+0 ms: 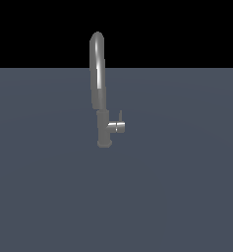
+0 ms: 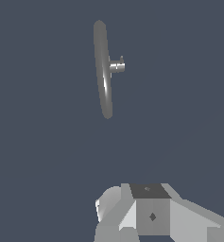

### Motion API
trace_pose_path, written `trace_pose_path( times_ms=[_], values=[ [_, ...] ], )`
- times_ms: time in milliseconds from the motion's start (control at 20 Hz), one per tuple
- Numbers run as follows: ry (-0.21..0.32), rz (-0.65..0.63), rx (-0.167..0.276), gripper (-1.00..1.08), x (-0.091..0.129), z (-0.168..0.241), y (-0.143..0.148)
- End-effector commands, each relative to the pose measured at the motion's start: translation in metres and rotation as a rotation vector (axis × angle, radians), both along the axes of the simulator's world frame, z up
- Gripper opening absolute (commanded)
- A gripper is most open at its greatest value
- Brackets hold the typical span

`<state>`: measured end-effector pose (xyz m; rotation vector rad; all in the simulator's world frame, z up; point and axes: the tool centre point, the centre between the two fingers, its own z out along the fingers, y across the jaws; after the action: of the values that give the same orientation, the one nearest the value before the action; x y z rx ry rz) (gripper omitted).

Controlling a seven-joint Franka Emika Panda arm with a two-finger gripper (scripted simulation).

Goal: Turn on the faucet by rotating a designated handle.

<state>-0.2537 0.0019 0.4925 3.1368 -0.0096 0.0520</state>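
The faucet [image 1: 99, 88] stands upright in the middle of the exterior view, a slim grey tap with a high arched spout. A short side stub [image 1: 117, 127] juts from its lower body toward the exterior view's right. The handle [image 1: 120, 116] is a thin pin rising from the stub's end. The wrist view looks down on the faucet [image 2: 104, 71] from above, with the handle [image 2: 121, 60] on its stub. Grey and white blocky parts of my gripper [image 2: 132, 208] show at that frame's edge, well away from the faucet and touching nothing. Its fingertips are not clear enough to judge.
The faucet stands on a flat, plain blue-grey floor [image 1: 177, 197] that runs out on all sides. Black background lies beyond its far edge. The arm does not appear in the exterior view.
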Motion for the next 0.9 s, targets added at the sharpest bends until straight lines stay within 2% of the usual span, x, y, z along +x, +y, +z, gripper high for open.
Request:
trace_pose_path(
  times_ms=[0,450,850],
  values=[
    [0.0,0.0,0.0,-1.0,0.0,0.0,0.0],
    [0.027,-0.024,0.025,-1.0,0.011,-0.002,0.001],
    [0.097,-0.089,0.089,-1.0,0.04,-0.009,0.002]
  ],
)
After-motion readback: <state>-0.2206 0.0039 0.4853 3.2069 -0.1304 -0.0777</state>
